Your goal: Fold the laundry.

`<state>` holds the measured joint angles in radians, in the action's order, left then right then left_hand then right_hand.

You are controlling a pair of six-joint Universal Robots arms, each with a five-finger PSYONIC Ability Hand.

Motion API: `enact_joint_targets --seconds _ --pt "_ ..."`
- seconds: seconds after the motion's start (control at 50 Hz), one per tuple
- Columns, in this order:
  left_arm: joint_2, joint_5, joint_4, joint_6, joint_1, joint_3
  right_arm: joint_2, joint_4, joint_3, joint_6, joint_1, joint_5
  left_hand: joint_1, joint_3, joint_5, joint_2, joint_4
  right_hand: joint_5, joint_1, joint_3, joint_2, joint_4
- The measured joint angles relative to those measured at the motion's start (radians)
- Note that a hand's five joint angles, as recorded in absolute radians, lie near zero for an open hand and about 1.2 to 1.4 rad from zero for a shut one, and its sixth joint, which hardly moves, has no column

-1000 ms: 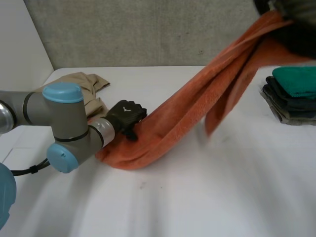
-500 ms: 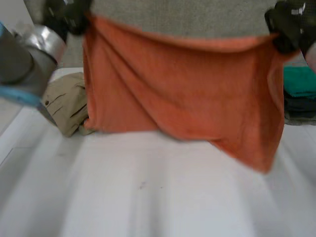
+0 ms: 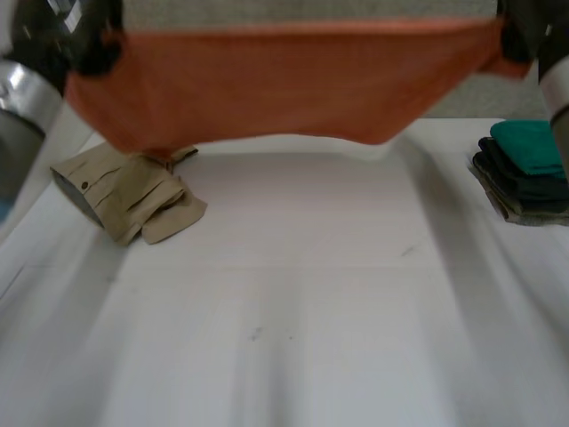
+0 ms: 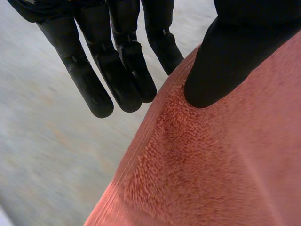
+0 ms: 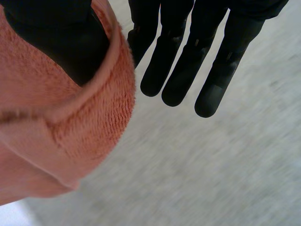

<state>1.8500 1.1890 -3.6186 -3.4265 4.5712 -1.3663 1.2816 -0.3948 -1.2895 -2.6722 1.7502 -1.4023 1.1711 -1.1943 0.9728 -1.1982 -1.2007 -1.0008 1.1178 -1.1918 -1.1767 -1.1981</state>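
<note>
1. Task item. I read the orange towel (image 3: 284, 84) as airborne, stretched wide between the 2 hands across the 12 o'clock side of the head view. Its upper hem runs nearly level from hand to hand. Its lower hem sags above the white table (image 3: 293, 320) and hangs lowest toward 10 o'clock, over the tan garment (image 3: 129, 191). I cannot tell whether towel and garment touch there.

2. Left hand. The left hand (image 3: 84, 36) carries the towel corner at 10 to 11 o'clock. In the left wrist view its thumb (image 4: 235, 52) presses onto the towel's pile just inside the hem, pinching the cloth against the hand. Its fingers (image 4: 117, 70) run straight and close together, just beside the hem, with bare tips.

3. Right hand. The right hand (image 3: 524, 27) carries the opposite corner at 1 to 2 o'clock. In the right wrist view its thumb (image 5: 56, 42) sits inside a rolled fold of the towel, with the cloth curling round it and clamped there. Its fingers (image 5: 188, 61) are straight and side by side, just beside the fold, with nothing on their tips.

4. Other items. The tan garment lies crumpled at 9 o'clock on the table. A stack of folded clothes (image 3: 524, 173) sits at 3 o'clock, with 1 teal piece on top of darker ones, well apart from the garment.
</note>
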Motion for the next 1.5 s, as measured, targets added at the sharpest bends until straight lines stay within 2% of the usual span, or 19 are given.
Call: enact_joint_targets --seconds 0.12,0.26,0.32,0.52,0.64,0.74,0.8,0.82,0.86,0.88,1.02,1.12,1.18,1.2,1.28,1.5 --pt "-0.092 -0.077 0.062 -0.026 0.004 -0.304 0.031 0.110 -0.173 0.054 -0.052 0.043 0.000 0.000 0.000 0.000 -0.003 -0.004 0.000 0.000 0.000 0.000" --pt "-0.178 -0.095 0.206 -0.110 0.012 -0.567 0.067 0.271 -0.330 0.162 -0.127 0.072 0.000 0.000 0.000 0.000 -0.003 -0.004 0.000 0.000 0.000 0.000" --pt "-0.206 -0.091 0.310 -0.174 0.016 -0.674 0.084 0.373 -0.392 0.235 -0.175 0.097 0.000 0.000 0.000 0.000 -0.003 -0.004 0.000 0.000 0.000 0.000" --pt "-0.235 -0.059 0.596 -0.324 0.018 -0.771 0.130 0.659 -0.481 0.475 -0.286 0.149 0.000 0.000 0.000 0.000 -0.003 -0.004 0.000 0.000 0.000 0.000" --pt "-0.235 -0.068 0.693 -0.348 0.010 -0.756 0.136 0.704 -0.502 0.555 -0.307 0.162 0.000 0.000 0.006 0.000 -0.003 -0.008 0.000 0.000 0.000 0.000" --pt "-0.223 -0.089 0.709 -0.340 0.000 -0.717 0.117 0.671 -0.499 0.546 -0.313 0.159 -0.021 0.029 -0.006 0.030 0.029 -0.011 0.000 0.000 0.000 0.000" --pt "-0.223 -0.096 0.706 -0.333 0.000 -0.693 0.111 0.651 -0.497 0.525 -0.316 0.155 -0.351 0.329 -0.288 0.335 0.337 -0.014 0.000 0.000 0.000 0.000" --pt "-0.224 -0.100 0.706 -0.331 0.001 -0.681 0.110 0.642 -0.497 0.514 -0.318 0.155 -0.682 0.606 -0.568 0.615 0.622 -0.015 0.000 0.000 0.000 0.000" --pt "-0.229 -0.106 0.703 -0.329 0.006 -0.660 0.109 0.630 -0.497 0.500 -0.319 0.157 -0.947 0.877 -0.833 0.887 0.897 -0.015 0.000 0.000 0.000 0.000" --pt "-0.233 -0.109 0.702 -0.329 0.009 -0.649 0.109 0.626 -0.497 0.495 -0.319 0.159 -0.972 0.920 -0.871 0.935 0.938 -0.015 0.000 0.000 0.000 0.000" --pt "-0.250 -0.146 0.642 -0.315 0.075 -0.540 0.106 0.589 -0.500 0.453 -0.313 0.180 -0.984 0.986 -0.923 0.992 1.000 -0.015 0.000 0.000 0.000 0.000" --pt "-0.175 -0.163 0.513 -0.277 0.129 -0.436 0.101 0.570 -0.504 0.428 -0.294 0.184 -0.984 0.986 -0.923 0.992 1.000 -0.019 0.000 0.000 0.000 0.000" --pt "-0.068 -0.151 0.420 -0.247 0.146 -0.346 0.096 0.558 -0.509 0.410 -0.276 0.183 -0.965 0.977 -0.918 0.979 0.988 -0.020 0.000 0.000 0.000 0.000" --pt "-0.010 -0.141 0.388 -0.235 0.150 -0.300 0.093 0.552 -0.512 0.403 -0.269 0.181 -0.891 0.919 -0.869 0.922 0.926 -0.020 0.000 0.000 0.000 0.000" --pt "0.166 -0.104 0.338 -0.210 0.151 -0.146 0.082 0.529 -0.521 0.385 -0.248 0.172 -0.865 0.894 -0.843 0.897 0.894 -0.020 0.000 0.000 0.000 0.000" --pt "0.568 -0.059 0.387 -0.199 0.119 0.280 0.051 0.457 -0.550 0.340 -0.215 0.127 -0.862 0.891 -0.836 0.891 0.888 -0.020 0.000 0.000 0.000 0.000"
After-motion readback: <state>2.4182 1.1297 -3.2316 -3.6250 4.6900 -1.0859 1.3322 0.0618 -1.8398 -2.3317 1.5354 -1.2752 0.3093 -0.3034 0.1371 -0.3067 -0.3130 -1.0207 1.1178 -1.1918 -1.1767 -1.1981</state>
